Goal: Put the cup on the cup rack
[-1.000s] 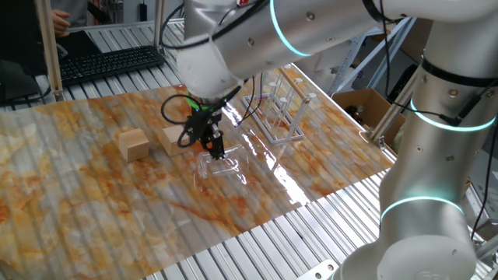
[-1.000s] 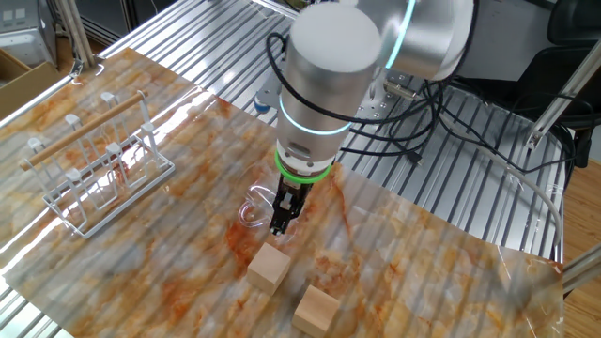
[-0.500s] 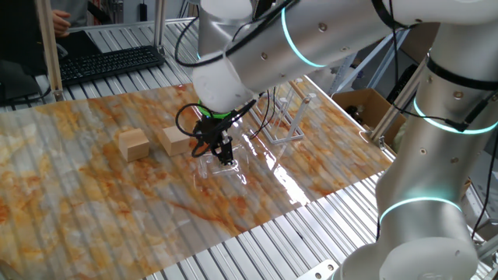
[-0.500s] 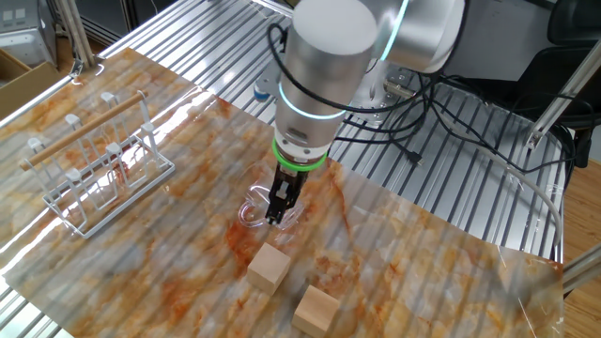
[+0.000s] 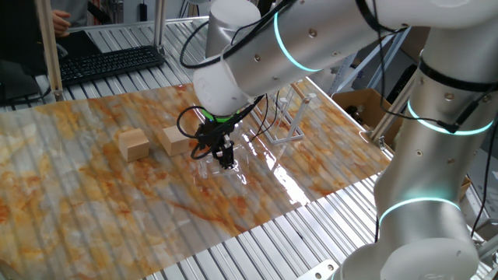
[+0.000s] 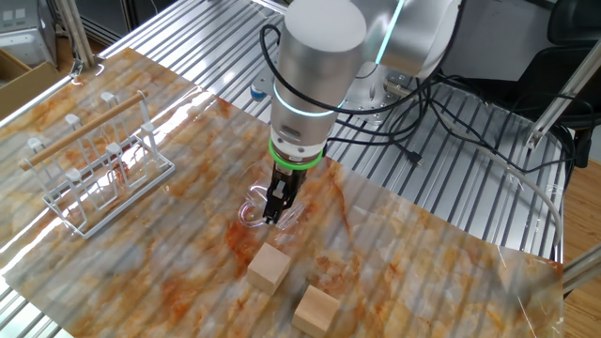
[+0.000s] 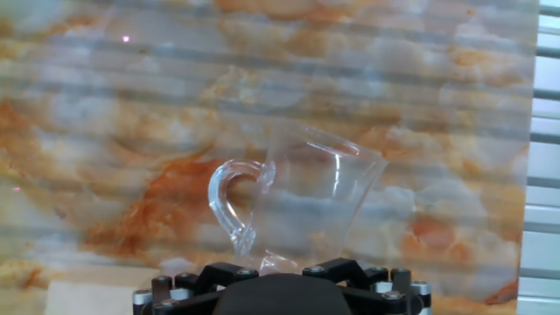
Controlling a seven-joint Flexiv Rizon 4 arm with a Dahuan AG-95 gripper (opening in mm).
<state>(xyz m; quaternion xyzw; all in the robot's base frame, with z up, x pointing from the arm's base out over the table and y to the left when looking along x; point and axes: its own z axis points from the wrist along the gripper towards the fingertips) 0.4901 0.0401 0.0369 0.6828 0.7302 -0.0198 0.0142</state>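
Gripper is down low over the marbled sheet, right at the cup. Cup is clear glass with a loop handle, lying tipped on its side on the sheet; in the hand view the handle points left and the rim faces up-right. Fingers sit at the cup, maybe straddling its wall, but they're spread open, not pinching it. Rack stands well apart from the cup, near the sheet's edge. Two wooden cubes sit near the cup, one just beside it.
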